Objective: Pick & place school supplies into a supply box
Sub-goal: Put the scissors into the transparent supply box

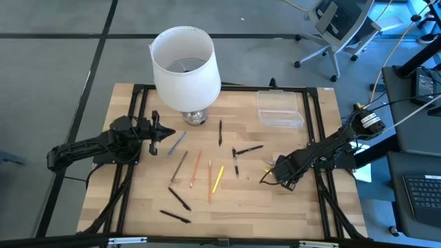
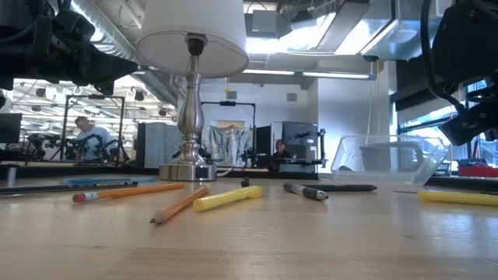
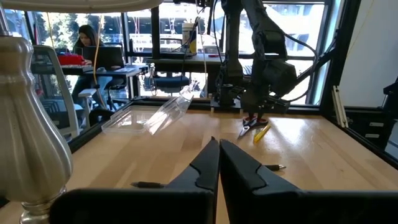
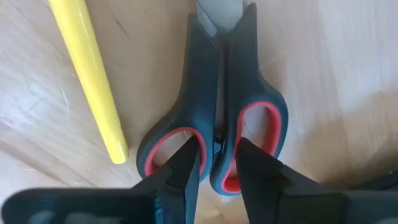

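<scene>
Right gripper (image 4: pixel 214 163) fingers inside both scissors (image 4: pixel 214 112) handle loops, pinching the middle; only its wrist view shows this. Left gripper (image 3: pixel 219 163) fingers shut, empty.

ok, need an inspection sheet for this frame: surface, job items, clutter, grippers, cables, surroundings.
Surface: wooden tabletop, inside a black frame.
Job items: clear supply box at the far right, nothing visible in it; pencils and pens loose mid-table; scissors lying flat beside a yellow marker.
Clutter: lamp with white shade, far side.
Grippers: left gripper shut, holding nothing, near the lamp base; right gripper down on the scissors, fingertips in the handle loops.
Cables: yellow cable off-table, right.
Surroundings: office chair, seated people behind.
</scene>
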